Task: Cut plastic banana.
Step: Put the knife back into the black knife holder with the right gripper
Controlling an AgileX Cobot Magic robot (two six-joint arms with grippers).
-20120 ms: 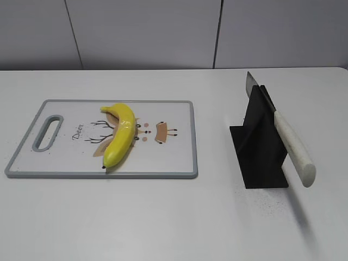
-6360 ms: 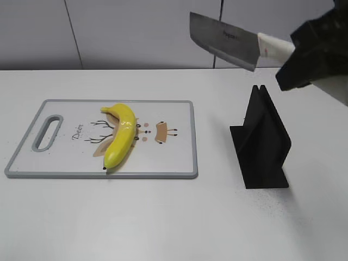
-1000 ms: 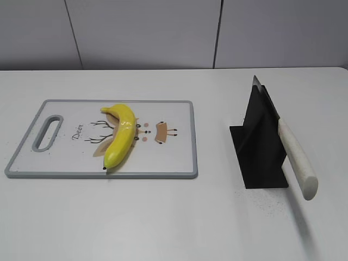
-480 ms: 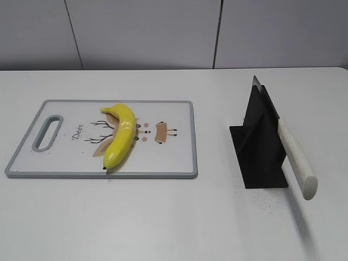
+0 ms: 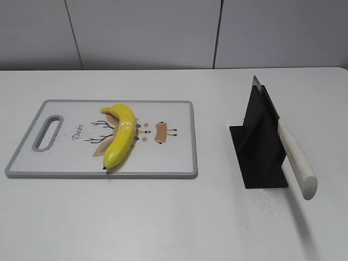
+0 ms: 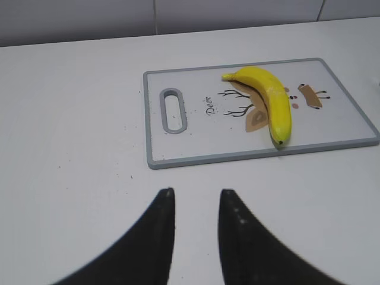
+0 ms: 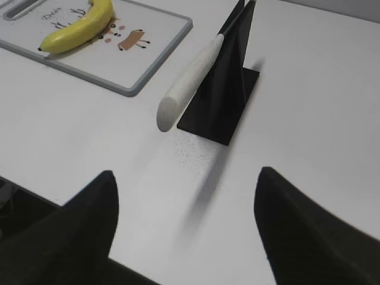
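The plastic banana point(image 5: 120, 135) lies whole on the white cutting board point(image 5: 174, 157), near its middle. It also shows in the left wrist view point(image 6: 270, 102) and the right wrist view point(image 7: 77, 29). A knife with a white handle point(image 5: 296, 157) rests in the black stand point(image 5: 261, 147), handle sticking out toward the front. My left gripper point(image 6: 196, 193) is partly closed and empty, over bare table short of the board point(image 6: 332, 89). My right gripper point(image 7: 187, 175) is open wide and empty, short of the stand point(image 7: 222, 89) and knife handle point(image 7: 187, 89). Neither gripper shows in the exterior view.
The board point(image 7: 154, 59) has a grey rim, a handle slot point(image 5: 48, 131) at its left end and a deer print. A grey panel wall point(image 5: 163, 32) runs behind the white table point(image 5: 163, 217). Dark specks lie in front of the stand.
Over the last second my left gripper has partly closed; nothing on the table has visibly moved. Earlier the knife was held up in the air by the right gripper; now it sits back in the stand.
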